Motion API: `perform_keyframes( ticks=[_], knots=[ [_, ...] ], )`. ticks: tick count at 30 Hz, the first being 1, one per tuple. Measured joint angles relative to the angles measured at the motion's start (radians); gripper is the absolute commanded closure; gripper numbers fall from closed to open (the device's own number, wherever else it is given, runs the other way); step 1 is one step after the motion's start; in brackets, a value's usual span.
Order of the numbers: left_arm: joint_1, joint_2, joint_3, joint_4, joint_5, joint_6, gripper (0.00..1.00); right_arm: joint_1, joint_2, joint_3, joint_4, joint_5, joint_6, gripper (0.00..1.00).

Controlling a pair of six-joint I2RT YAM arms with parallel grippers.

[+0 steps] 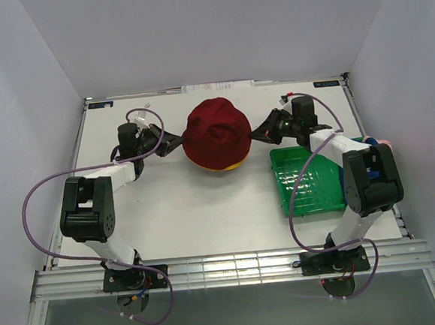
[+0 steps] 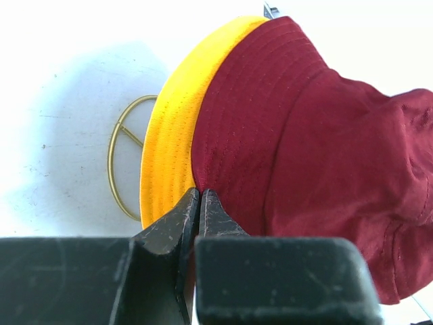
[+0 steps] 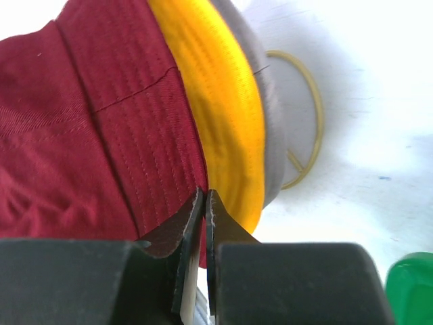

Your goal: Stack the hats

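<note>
You've got left end effector (image 1: pixel 178 141) and right end effector (image 1: pixel 258 134) pinching opposite brim edges of the red hat (image 1: pixel 215 131), probably to seat it squarely over the yellow hat (image 2: pixel 169 135), back-centre on the counter (image 1: pixel 176 211).

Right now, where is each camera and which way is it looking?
Top external: above and behind the arms, looking down on the table; both arms show, left gripper and right gripper flanking the dark red hat.
Left wrist: on the left wrist, looking along its shut fingers at that hat's brim, with the yellow hat and gold stand beyond.
Right wrist: on the right wrist, facing the opposite brim; its fingers show, plus a grey hat and green tray.
Shared: both wrist views see the same red-over-yellow stack, from opposite sides.
</note>
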Motion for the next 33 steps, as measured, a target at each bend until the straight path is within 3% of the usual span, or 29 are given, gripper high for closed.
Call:
perform_keyframes(
  ticks=[14, 33],
  knots=[
    [0.0, 0.043, 0.0, 0.018, -0.007, -0.037, 1.0, 0.075, 0.091, 0.219, -0.325, 0.191, -0.188, 0.92],
    [-0.007, 0.094, 0.072, -0.085, -0.021, 0.015, 1.0, 0.107, 0.092, 0.24, -0.366, 0.263, -0.258, 0.92]
  ],
)
